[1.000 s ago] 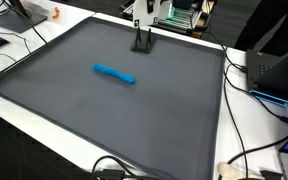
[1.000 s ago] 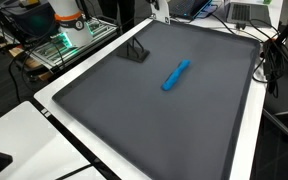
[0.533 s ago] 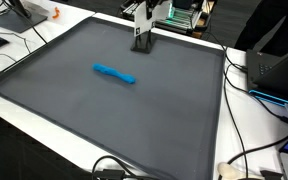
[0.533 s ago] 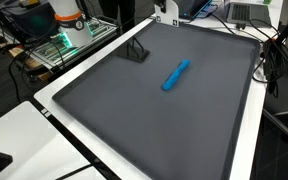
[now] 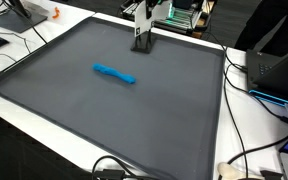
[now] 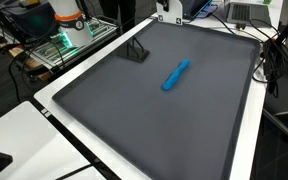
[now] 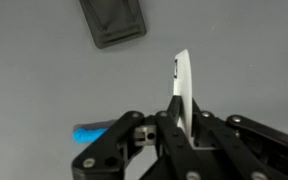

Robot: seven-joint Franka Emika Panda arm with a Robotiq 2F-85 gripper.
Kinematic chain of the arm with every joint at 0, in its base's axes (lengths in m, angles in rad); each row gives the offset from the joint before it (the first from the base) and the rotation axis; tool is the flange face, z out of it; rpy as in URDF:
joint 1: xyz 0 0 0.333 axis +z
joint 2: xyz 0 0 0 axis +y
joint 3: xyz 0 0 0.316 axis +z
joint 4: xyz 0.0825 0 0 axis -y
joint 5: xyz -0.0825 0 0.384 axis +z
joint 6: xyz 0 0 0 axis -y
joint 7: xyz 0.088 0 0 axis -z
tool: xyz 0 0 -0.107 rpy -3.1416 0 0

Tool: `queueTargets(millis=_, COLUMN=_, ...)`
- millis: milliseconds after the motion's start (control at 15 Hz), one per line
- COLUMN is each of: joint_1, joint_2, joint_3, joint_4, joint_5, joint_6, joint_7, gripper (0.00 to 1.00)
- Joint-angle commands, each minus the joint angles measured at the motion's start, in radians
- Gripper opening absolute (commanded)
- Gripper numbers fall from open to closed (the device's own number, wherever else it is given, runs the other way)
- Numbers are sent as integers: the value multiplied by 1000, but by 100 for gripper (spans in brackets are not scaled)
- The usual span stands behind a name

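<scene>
Desk (image 5: 249, 130), white, lab setting, carrying a large dark grey mat (image 5: 104, 110) that covers most of its top; black cables (image 5: 239, 75) trail along one edge, and a metal-framed cart with a robot base lit green stands just beyond the far side. Item one: end effector (image 7: 181, 105), seen in both exterior views poised over the mat's far edge (image 5: 141, 36) (image 6: 167, 8), fingers drawn together. In the wrist view a thin pale strip (image 7: 182, 75) stands upright between the fingers; whether it is a held thing or part of the fingers cannot be told. Item two: dark stand (image 7: 114, 22), with a flat rectangular base and upright prongs, standing on the mat close under the end effector and apart from it, near the far border in an exterior view (image 6: 136, 54). Item three: blue marker (image 5: 114, 74), slim, lying flat near the mat's middle, well apart from the dark stand; also seen in an exterior view (image 6: 175, 75) at a slant, and as a blurred blue patch (image 7: 89, 133) behind the linkage in the wrist view. Item four: small orange object (image 5: 54, 13) on the desk off the mat's far corner.
</scene>
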Motion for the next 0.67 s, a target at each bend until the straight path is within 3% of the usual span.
queueTargets(millis=0, joint_1=21, joint_2=104, joint_3=-4, joint_4=147, joint_5=-100, joint_6=-123, joint_7=-76, gripper=2)
queueTargets(millis=267, joint_1=48, joint_2=228, joint_3=-7, joint_4=282, joint_5=-182, joint_6=-201, joint_7=-111, gripper=2)
queueTargets(millis=600, joint_1=64, joint_2=350, joint_3=-23, joint_4=366, joint_5=-211, joint_6=-168, joint_7=-149, gripper=2)
